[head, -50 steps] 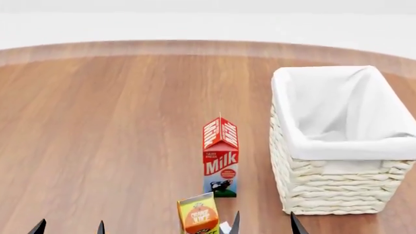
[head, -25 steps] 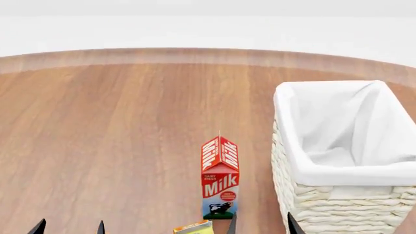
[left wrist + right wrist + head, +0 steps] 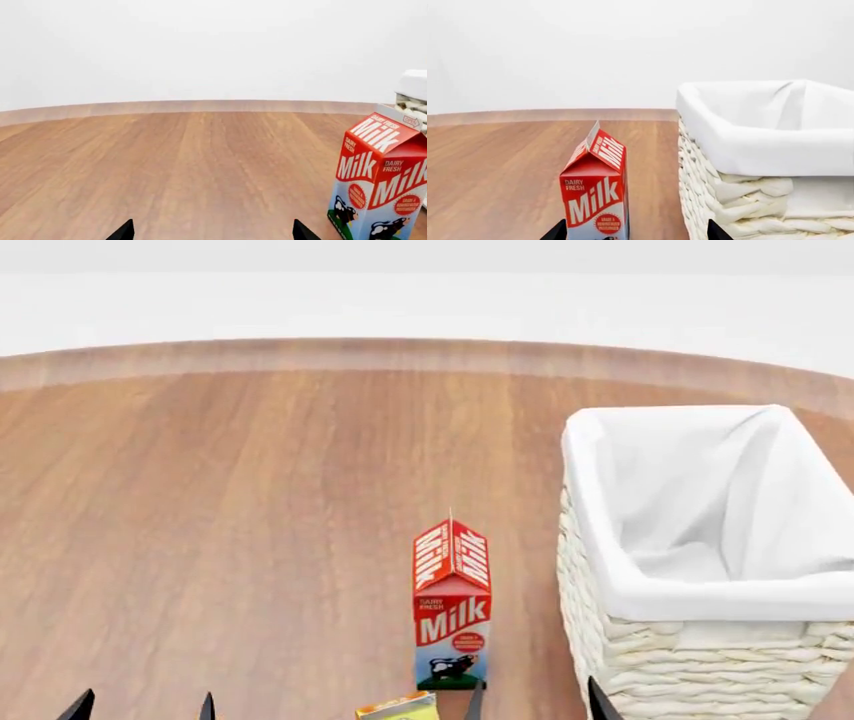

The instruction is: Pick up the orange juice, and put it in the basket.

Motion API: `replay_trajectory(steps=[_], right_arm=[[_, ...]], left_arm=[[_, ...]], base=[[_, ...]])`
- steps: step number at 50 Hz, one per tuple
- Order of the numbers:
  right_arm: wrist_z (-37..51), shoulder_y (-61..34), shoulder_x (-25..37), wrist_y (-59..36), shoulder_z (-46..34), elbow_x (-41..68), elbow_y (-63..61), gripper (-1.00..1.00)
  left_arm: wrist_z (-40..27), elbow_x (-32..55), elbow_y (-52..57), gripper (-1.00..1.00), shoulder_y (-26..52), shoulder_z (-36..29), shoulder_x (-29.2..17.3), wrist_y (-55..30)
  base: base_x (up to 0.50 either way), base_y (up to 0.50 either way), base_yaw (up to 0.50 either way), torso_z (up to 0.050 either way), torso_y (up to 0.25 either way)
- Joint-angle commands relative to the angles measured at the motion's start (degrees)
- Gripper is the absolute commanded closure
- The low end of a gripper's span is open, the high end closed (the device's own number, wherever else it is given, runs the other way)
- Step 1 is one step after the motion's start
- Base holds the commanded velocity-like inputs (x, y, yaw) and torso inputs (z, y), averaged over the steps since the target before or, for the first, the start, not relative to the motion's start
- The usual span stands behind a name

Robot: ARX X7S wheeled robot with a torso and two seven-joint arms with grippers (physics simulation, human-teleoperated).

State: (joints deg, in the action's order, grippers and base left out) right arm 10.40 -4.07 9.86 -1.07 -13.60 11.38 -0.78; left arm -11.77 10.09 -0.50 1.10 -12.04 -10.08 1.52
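Only the top of the yellow-and-orange orange juice carton (image 3: 398, 708) peeks in, just nearer the robot than the red-and-white milk carton (image 3: 453, 605), on the brown wooden worktop (image 3: 240, 520). The cream woven wicker basket (image 3: 694, 680) stands to the milk's right. Both grippers, left (image 3: 142, 707) and right (image 3: 533, 702), hang released and empty; the right should close squarely on the juice without nudging the milk.

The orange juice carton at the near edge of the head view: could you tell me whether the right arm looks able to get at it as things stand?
Probably yes. The orange juice stands just beside the open right claw, with nothing between them; the milk carton is farther back and the basket is off to the side.
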Motion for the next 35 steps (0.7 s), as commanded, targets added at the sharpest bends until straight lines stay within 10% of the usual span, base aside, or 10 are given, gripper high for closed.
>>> replay_trajectory(steps=[1,35], right_arm=[[0.47,0.48,0.38,0.18,-0.52,0.09,-0.74,-1.0],[-0.71,16.26,4.89,3.67,-8.6,-1.64,-17.39,-1.0]], left_arm=[[-0.34,0.29,-0.03,-1.0,0.06,-0.36,-0.29,0.09],[-1.24,1.06,-0.11,-1.0,0.25,-1.34,-1.06,0.34]], base=[[0.0,0.0,0.0,0.0,0.0],[0.0,0.0,0.0,0.0,0.0]])
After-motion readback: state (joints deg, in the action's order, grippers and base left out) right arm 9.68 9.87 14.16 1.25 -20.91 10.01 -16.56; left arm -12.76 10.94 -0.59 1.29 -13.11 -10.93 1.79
